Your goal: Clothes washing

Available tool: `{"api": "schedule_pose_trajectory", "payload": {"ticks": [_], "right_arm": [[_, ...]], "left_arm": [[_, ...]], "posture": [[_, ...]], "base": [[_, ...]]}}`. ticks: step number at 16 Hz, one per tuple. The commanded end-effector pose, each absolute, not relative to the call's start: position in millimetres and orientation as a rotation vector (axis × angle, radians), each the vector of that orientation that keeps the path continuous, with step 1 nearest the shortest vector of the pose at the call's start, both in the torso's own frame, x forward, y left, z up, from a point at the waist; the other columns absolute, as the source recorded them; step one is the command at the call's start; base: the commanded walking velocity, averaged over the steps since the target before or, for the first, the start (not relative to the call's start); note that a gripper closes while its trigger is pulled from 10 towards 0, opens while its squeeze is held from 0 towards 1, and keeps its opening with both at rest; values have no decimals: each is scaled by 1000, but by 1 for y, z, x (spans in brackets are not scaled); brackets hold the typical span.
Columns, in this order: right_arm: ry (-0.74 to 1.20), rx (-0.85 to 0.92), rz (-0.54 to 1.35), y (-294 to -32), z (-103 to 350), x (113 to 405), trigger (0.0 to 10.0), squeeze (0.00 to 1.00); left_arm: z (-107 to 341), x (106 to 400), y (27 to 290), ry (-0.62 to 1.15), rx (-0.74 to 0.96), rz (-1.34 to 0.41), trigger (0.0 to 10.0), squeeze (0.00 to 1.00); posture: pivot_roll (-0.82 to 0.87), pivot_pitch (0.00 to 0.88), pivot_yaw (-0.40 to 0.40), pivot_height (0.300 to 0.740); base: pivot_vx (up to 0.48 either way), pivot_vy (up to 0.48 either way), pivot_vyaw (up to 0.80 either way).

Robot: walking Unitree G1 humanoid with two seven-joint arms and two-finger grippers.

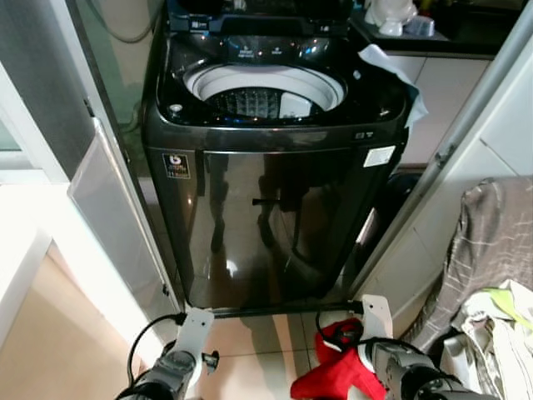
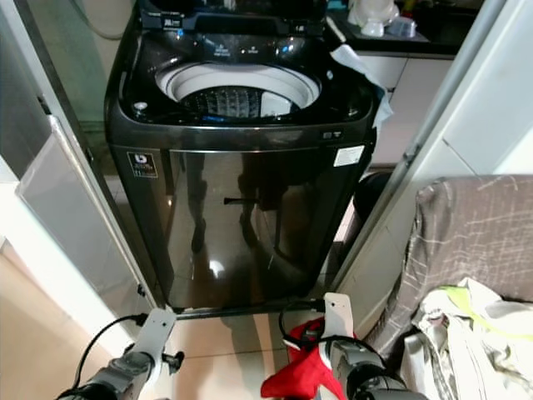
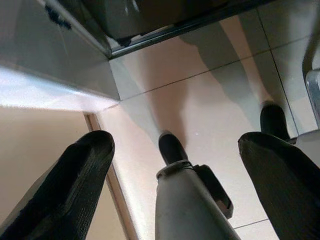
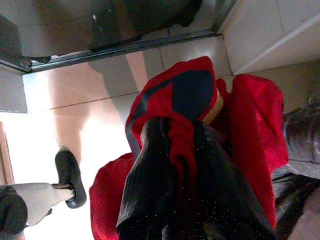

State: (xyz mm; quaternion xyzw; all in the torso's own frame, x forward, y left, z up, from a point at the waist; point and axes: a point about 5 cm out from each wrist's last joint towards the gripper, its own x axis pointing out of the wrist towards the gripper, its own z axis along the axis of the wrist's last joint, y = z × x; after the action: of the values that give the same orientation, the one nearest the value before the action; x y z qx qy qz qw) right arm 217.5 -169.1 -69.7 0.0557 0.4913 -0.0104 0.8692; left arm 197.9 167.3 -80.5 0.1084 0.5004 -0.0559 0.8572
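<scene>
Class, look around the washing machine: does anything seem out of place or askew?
Yes: a white cloth hangs crookedly over the washing machine top's right rear corner, not inside the open drum. Nothing looks spilled or damaged.

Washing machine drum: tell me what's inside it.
Through the open top of the washing machine, the drum shows a perforated wall and a pale patch. Its bottom is hidden by the rim, so any laundry there cannot be seen.

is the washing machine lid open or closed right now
Open. The washing machine shows its round drum opening from above, with the lid raised behind the control panel.
</scene>
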Motion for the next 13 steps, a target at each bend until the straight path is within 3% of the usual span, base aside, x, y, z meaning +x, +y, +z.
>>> {"api": "schedule_pose_trajectory", "payload": {"ticks": [1, 7, 13], "right_arm": [[1025, 176, -65, -170, -68, 220, 10000, 0], [1028, 160, -37, -170, -69, 219, 10000, 0], [1065, 186, -66, -175, -76, 205, 10000, 0]], "left_arm": [[-82, 196, 167, 1056, 206, -99, 10000, 0], [-82, 195, 165, 1041, 252, -154, 10000, 0], [-83, 192, 174, 1042, 424, -258, 10000, 0]], "posture": [[-6, 0, -47, 740], [-6, 0, -41, 740], [-21, 1, -24, 740]], "base": [[0, 0, 0], [0, 0, 0], [0, 0, -708]]}}
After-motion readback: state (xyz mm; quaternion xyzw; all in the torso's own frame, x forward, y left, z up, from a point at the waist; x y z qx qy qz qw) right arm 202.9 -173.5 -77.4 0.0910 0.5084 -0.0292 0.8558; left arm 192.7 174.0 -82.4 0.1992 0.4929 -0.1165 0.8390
